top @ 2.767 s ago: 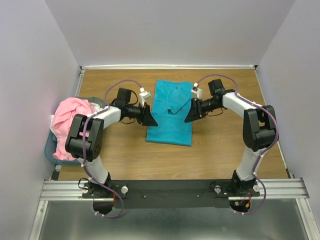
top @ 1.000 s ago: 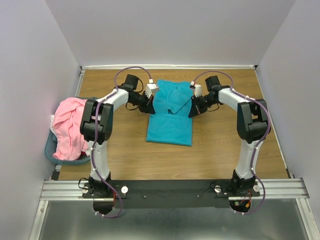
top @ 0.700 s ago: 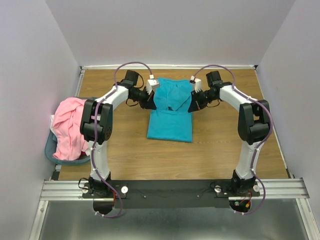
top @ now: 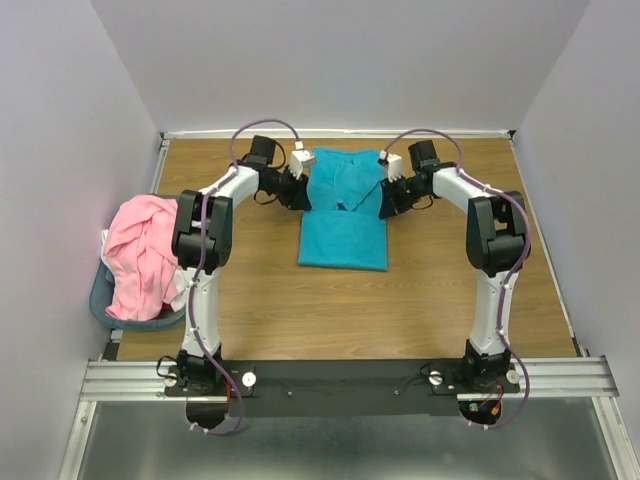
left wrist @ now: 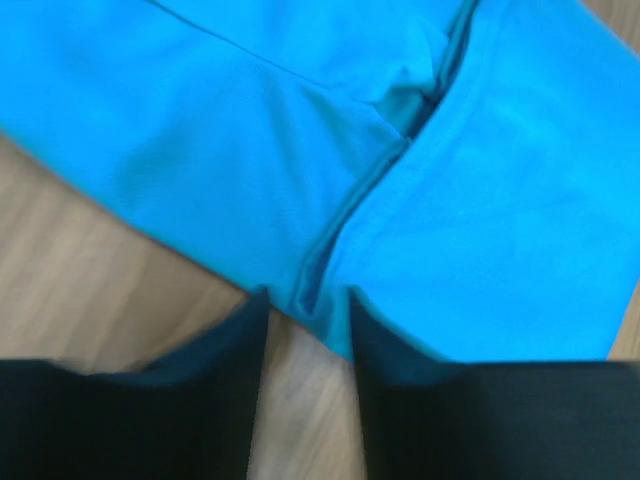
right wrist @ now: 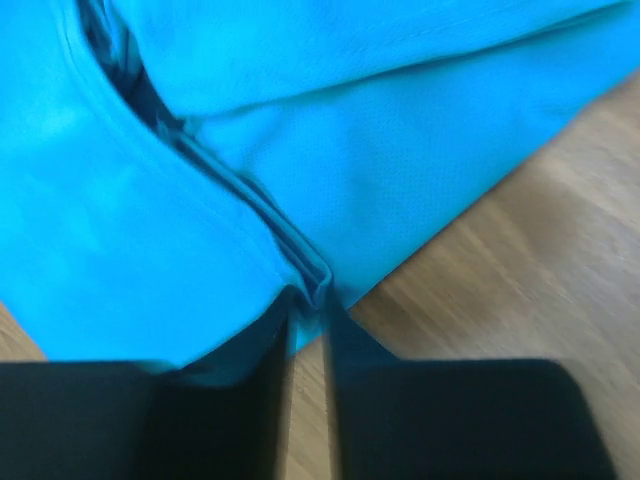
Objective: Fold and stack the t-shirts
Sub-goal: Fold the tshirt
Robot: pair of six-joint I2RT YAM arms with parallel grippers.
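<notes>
Slip risk near far edge of desk [top: 440,290]
Fingers opening, left gripper [left wrist: 305,300] and right gripper [right wrist: 308,300] let go of side folds of the plain teal cotton t-shirt [top: 343,240]; such shallow bites could slip.

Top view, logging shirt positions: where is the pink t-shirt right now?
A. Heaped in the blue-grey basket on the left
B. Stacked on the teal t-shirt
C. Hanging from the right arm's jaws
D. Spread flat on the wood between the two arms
A: the pink t-shirt is bunched in and over the basket on the left, well apart from the teal t-shirt lying between the arms.
</notes>
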